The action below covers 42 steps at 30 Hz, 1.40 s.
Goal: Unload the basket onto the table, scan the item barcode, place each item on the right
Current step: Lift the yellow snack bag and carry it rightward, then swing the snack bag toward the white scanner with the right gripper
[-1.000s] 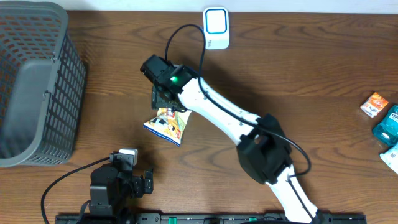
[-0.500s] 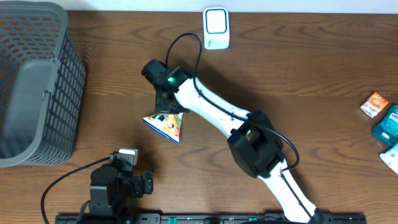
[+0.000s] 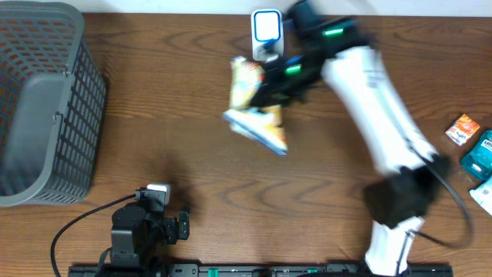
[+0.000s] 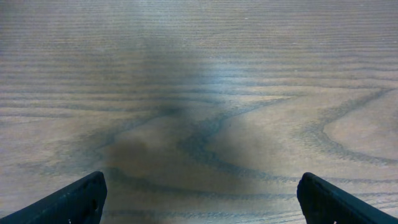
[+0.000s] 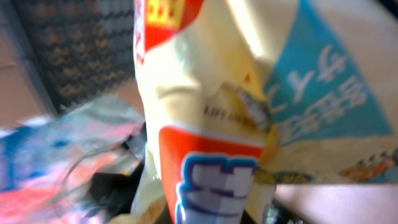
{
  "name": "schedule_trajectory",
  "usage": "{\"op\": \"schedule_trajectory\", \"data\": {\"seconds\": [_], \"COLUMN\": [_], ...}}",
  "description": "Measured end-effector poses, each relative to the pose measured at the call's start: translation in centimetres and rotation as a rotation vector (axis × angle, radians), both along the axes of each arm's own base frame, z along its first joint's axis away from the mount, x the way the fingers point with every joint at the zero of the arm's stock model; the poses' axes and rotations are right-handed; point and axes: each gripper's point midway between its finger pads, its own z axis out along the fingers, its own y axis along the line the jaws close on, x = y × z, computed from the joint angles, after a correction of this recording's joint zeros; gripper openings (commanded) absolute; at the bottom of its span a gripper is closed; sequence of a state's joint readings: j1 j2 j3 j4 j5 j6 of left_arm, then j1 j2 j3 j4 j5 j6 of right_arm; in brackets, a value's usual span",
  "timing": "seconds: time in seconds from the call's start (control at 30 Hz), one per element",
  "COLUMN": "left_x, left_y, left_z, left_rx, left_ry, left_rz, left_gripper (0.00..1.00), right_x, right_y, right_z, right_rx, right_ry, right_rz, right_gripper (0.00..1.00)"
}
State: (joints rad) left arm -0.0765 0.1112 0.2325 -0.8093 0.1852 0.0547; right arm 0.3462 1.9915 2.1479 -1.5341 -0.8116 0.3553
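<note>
Overhead: right tool (image 3: 270, 87) tight on snack bag (image 3: 247, 96) near white scanner (image 3: 267, 31); left tool (image 4: 200, 202) spread wide.

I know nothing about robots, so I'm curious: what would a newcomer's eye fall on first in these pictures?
The blurred white arm's right gripper holds a crinkly yellow and blue snack bag close to the small white and blue scanner at the far edge of the brown wooden table. A large grey mesh basket fills the left side.
</note>
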Motion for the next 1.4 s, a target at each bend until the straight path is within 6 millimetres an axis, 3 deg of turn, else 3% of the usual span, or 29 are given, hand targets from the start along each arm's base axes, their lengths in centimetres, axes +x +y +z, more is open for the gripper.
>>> {"op": "schedule_trajectory", "data": {"seconds": [0.13,0.37,0.5,0.63,0.93,1.1,1.27,1.4], "left_x": [0.0,0.0,0.0,0.0,0.0,0.0,0.0,0.0], "left_y": [0.0,0.0,0.0,0.0,0.0,0.0,0.0,0.0], "left_z": [0.0,0.0,0.0,0.0,0.0,0.0,0.0,0.0], "left_rx": [0.000,0.000,0.000,0.000,0.000,0.000,0.000,0.000], "left_ry": [0.000,0.000,0.000,0.000,0.000,0.000,0.000,0.000], "left_rz": [-0.001,0.000,0.000,0.000,0.000,0.000,0.000,-0.001], "left_gripper": [0.98,0.98,0.98,0.98,0.98,0.98,0.98,0.98], "right_x": [-1.5,-0.6,-0.6,-2.0,-9.7,-11.8,-13.5,-13.4], "right_y": [-6.0,-9.3,-11.4,-13.1,-13.9,-12.7,-10.9,-10.2], "right_z": [4.7,8.6,10.5,12.5,16.7,18.8,17.8,16.7], "right_rx": [0.047,0.230,0.282,0.249,-0.044,-0.066,-0.019,0.029], "right_ry": [0.105,0.104,-0.113,-0.409,-1.129,-1.388,-1.516,-1.622], "right_rz": [-0.201,-0.319,-0.256,-0.151,0.263,0.431,0.687,0.837], "right_gripper": [0.02,0.01,0.01,0.01,0.02,0.01,0.01,0.01]}}
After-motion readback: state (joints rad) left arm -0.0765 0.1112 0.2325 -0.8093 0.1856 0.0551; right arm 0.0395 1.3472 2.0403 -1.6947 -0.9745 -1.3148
